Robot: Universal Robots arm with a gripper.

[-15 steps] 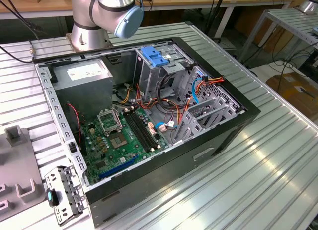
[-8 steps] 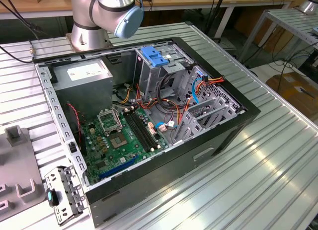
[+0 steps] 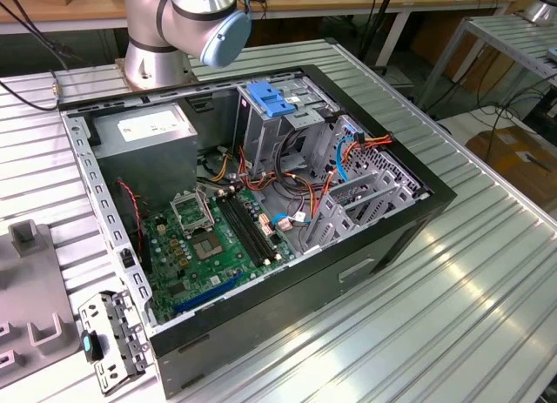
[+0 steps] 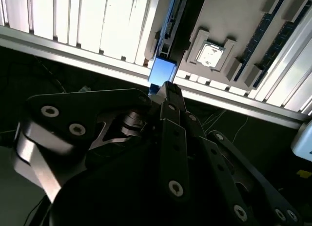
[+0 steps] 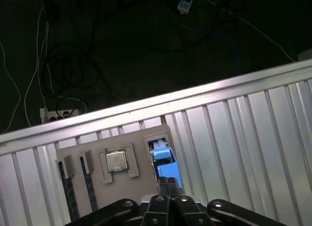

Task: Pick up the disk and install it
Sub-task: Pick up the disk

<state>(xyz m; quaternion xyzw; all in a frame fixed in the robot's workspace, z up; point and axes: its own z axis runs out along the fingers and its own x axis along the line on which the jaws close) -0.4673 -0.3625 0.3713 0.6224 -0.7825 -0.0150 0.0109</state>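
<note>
The disk stands on edge in a slot of a grey holder tray (image 5: 141,138); its blue carrier rail (image 5: 165,162) faces the camera and appears in both wrist views (image 4: 161,72). My gripper (image 5: 168,183) hangs right over that blue edge, its black fingers (image 4: 168,96) pressed together with nothing seen between them. I cannot tell whether the tips touch the rail. The open computer case (image 3: 261,203) lies on its side on the ribbed metal table, with its metal drive cage (image 3: 278,116) at the far end.
In the holder tray a processor chip (image 5: 117,161) and memory sticks (image 5: 66,187) sit beside the disk. Inside the case are a green motherboard (image 3: 218,238), a grey power-supply box (image 3: 148,124), loose cables and a blue latch (image 3: 270,98). The table edge (image 5: 146,106) drops to a dark floor with cables.
</note>
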